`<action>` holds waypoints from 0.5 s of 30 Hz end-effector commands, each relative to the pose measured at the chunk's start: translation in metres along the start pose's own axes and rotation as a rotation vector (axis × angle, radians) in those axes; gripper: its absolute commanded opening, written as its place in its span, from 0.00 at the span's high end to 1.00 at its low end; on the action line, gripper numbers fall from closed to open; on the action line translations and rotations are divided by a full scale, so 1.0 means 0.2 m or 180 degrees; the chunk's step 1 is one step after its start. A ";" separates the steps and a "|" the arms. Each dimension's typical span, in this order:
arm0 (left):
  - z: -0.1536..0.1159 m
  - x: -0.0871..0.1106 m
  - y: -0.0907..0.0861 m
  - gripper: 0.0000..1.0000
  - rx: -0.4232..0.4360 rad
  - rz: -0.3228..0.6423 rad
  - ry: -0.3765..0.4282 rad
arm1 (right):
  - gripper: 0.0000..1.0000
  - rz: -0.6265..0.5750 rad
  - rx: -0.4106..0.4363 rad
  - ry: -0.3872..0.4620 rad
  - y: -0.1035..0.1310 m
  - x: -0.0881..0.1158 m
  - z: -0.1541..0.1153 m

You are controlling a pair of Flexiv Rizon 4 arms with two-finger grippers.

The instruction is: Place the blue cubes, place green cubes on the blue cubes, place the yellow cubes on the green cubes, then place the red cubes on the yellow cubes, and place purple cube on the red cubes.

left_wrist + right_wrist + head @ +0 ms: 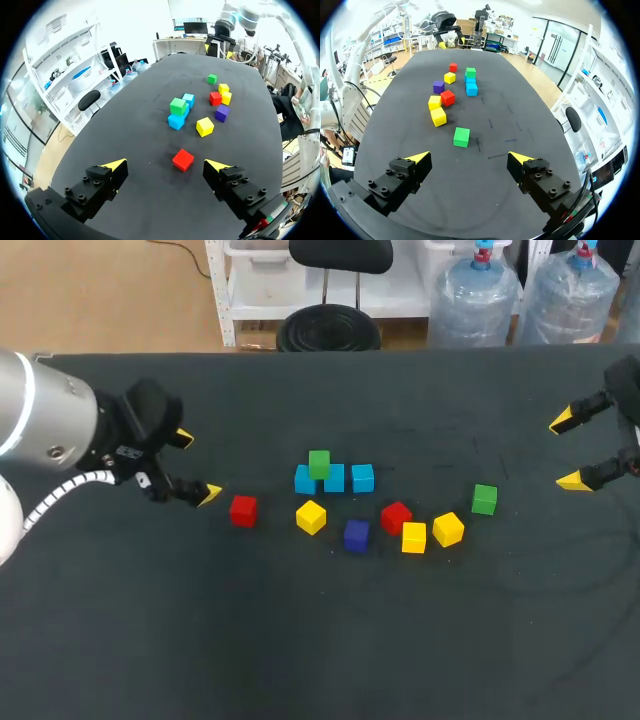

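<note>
Three blue cubes (334, 480) sit side by side in a row near the middle of the dark tabletop (300, 640). One green cube (319, 463) rests on top of them, toward the row's left end. In front of the row, from left to right, lie a yellow cube (311, 517), a purple cube (356, 534) and a red cube (396, 517). Two more yellow cubes (414, 537) follow, close together just beside that red one. All of these rest flat on the tabletop, none stacked.

A second green cube (484, 499) stands alone to the right of that group, nearest the right pincer (566, 450). This pincer's yellow-tipped fingers are spread wide apart and hold nothing. Its wrist view shows the lone green cube on the tabletop ahead of the gap, untouched.

A second red cube (243, 510) lies apart from the others on the left, near the left pincer (196, 466). That pincer's fingers also stand wide apart and hold nothing. In the left wrist view the red cube sits just ahead of the space between the two tips, touching neither.
</note>
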State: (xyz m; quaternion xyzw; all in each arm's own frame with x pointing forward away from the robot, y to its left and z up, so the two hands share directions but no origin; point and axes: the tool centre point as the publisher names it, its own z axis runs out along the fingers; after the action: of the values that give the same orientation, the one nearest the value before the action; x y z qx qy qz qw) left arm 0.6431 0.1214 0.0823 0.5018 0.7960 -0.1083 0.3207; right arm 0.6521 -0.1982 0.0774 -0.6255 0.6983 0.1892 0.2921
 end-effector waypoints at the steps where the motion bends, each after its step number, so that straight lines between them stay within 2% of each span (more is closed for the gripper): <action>1: 0.00 0.00 0.00 0.00 -0.0003 0.0001 -0.0008 | 0.00 0.0079 0.0119 0.0066 0.00 0.01 0.03; 5: 0.00 0.00 0.00 0.00 -0.0003 0.0001 -0.0008 | 0.00 0.0339 0.0347 0.0189 0.03 0.01 0.04; 8: 0.00 0.00 0.00 0.00 -0.0003 0.0001 -0.0008 | 0.00 0.0390 0.0516 0.0247 0.07 0.00 0.05; 15: 0.00 0.00 0.00 0.00 -0.0003 0.0001 -0.0008 | 0.00 0.0446 0.0599 0.0228 0.12 -0.03 0.10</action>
State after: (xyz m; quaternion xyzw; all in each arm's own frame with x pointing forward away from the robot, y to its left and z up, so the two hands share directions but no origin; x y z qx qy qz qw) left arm 0.6431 0.1211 0.0825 0.5017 0.7962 -0.1079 0.3206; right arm 0.6402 -0.1824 0.0635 -0.5593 0.7590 0.1449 0.3002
